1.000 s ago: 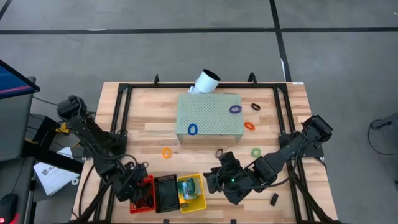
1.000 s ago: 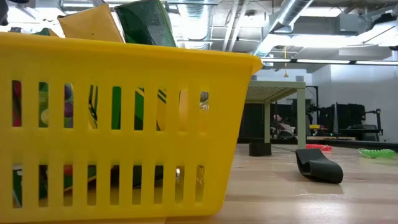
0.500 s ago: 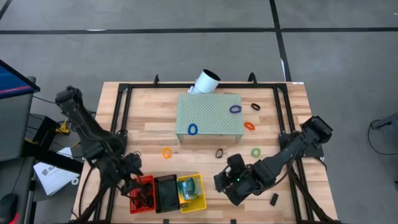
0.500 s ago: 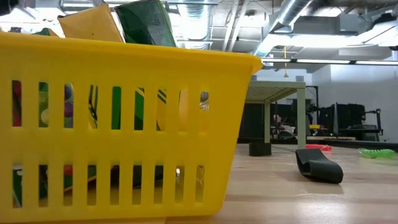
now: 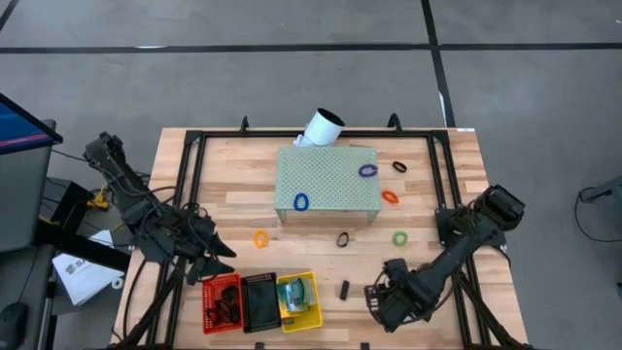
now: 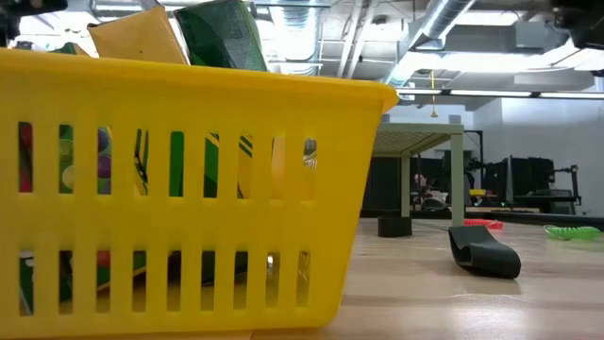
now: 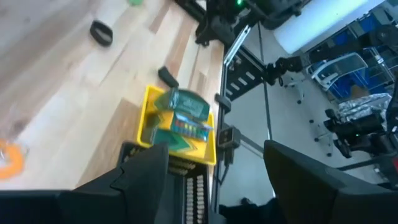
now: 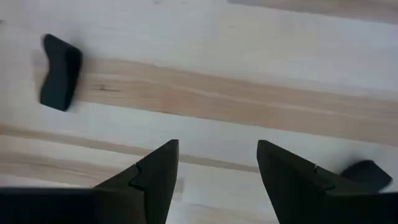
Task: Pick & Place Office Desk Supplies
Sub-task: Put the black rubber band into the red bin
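A yellow basket [image 5: 299, 300] at the near edge holds crayon boxes [image 7: 181, 118]; it fills the low view [image 6: 189, 189]. Coloured loops lie on the table: orange [image 5: 260, 238], black [image 5: 342, 239], green [image 5: 399, 237], orange [image 5: 390, 196]. A blue and a purple loop [image 5: 300, 202] lie on the pale green block. A black clip [image 5: 344, 289] lies right of the yellow basket. My left gripper [image 5: 222, 258] is open and empty above the red basket's far side. My right gripper [image 5: 379, 297] is open and empty over bare wood, right of the clip [image 8: 60, 71].
A red basket [image 5: 222, 302] and a black basket [image 5: 260, 301] stand left of the yellow one. The pale green perforated block [image 5: 328, 182] and a white tube [image 5: 321, 126] stand at the far middle. A second black clip [image 8: 367, 173] lies near my right gripper.
My left gripper has risen from over the red basket and gone toward the table's far edge. My right gripper has drawn back from beside the yellow basket toward the table's right and near edges, and the black clip now shows where it stood.
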Robot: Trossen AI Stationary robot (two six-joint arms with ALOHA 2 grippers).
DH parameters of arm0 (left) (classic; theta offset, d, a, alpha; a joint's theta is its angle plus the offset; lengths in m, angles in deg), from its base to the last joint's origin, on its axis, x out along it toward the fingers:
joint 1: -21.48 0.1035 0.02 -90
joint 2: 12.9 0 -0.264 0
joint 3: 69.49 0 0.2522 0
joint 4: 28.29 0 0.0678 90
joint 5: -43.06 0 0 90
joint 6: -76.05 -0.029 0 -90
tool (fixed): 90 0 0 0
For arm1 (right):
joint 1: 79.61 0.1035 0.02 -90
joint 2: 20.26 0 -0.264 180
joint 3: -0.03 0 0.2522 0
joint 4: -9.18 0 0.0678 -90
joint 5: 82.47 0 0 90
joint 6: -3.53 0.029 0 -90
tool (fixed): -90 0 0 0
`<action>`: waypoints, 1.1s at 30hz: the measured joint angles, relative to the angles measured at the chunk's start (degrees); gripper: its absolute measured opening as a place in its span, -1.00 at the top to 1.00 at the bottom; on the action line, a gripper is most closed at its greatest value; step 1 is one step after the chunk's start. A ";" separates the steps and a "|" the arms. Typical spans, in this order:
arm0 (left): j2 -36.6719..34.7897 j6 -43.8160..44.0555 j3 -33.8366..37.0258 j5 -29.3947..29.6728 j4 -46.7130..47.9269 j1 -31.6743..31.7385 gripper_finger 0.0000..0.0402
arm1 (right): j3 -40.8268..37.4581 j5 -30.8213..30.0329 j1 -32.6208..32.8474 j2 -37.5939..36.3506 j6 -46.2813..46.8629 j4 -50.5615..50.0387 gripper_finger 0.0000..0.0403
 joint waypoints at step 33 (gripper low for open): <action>0.88 -6.99 0.00 -2.03 -10.19 11.42 -0.22 | -11.28 19.22 13.79 -0.11 -21.06 10.67 -0.06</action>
